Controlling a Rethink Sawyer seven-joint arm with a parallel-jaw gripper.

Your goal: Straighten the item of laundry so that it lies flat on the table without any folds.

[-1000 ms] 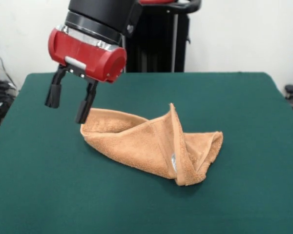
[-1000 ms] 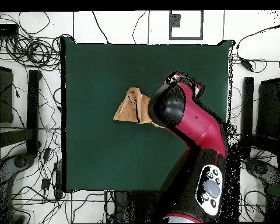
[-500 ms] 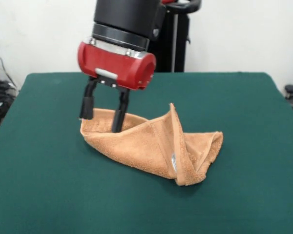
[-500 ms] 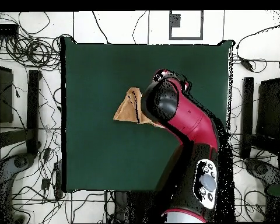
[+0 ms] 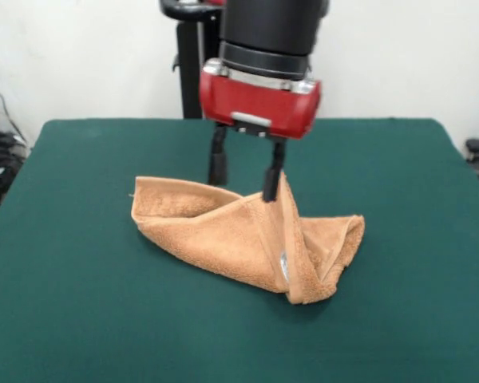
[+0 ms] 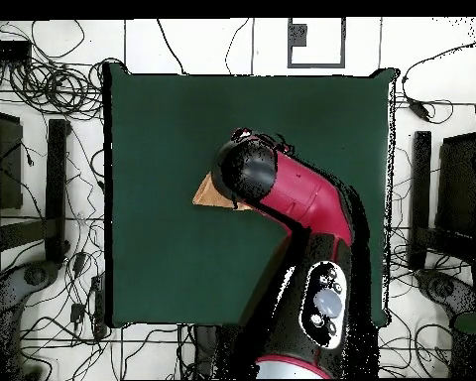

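Note:
The orange-tan terry towel (image 5: 247,235) lies crumpled on the green table (image 5: 80,319), folded over itself with a raised peak near its middle and a small white tag on its front fold. My gripper (image 5: 244,175) hangs open just left of that peak, one finger near the towel's back edge, the other at the peak's top. Nothing is held. In the overhead view the arm covers most of the towel; only its left corner (image 6: 206,194) shows.
The robot's black pedestal (image 5: 190,72) stands behind the table's far edge. Cables and stands (image 6: 44,89) surround the table on the floor in the overhead view.
My gripper has moved from the towel's left corner rightward along its back edge to the raised peak, staying open. The towel has not moved.

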